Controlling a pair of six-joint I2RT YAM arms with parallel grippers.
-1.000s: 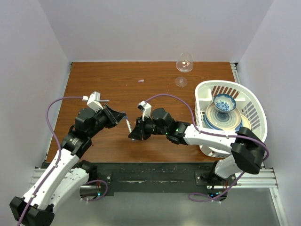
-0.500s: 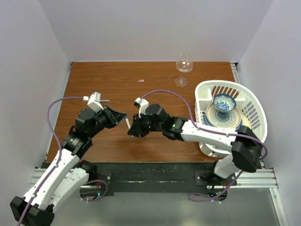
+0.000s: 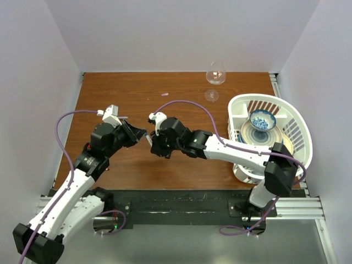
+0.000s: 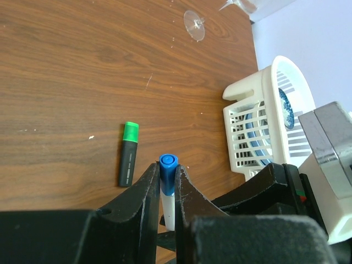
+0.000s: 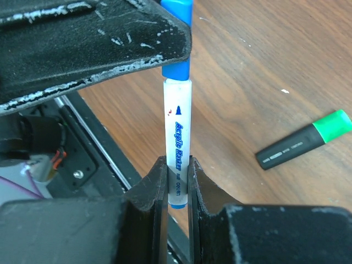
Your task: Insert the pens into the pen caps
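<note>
A white-bodied pen (image 5: pixel 177 137) with blue lettering is held slanted above the table between my two grippers. My right gripper (image 5: pixel 177 165) is shut on its body near the rear end. My left gripper (image 4: pixel 168 165) is shut on the blue cap (image 4: pixel 168 168), which sits on the pen's tip. In the top view the left gripper (image 3: pixel 141 133) and right gripper (image 3: pixel 154 144) nearly touch, and the pen (image 3: pixel 147 138) barely shows. A black marker with a green cap (image 4: pixel 128 155) lies on the table below, also in the right wrist view (image 5: pixel 300 141). A pale pink cap (image 3: pixel 164 94) lies far back.
A white dish basket (image 3: pixel 294 118) holding a bowl and plates stands at the right edge. A wine glass (image 3: pixel 214 77) stands at the back of the wooden table (image 3: pixel 110 88). The metal rail (image 3: pixel 181 206) runs along the near edge.
My right arm has moved left toward the left gripper, closing the gap between the two. The visible stretch of pen between them has shortened. The left gripper shifted slightly.
</note>
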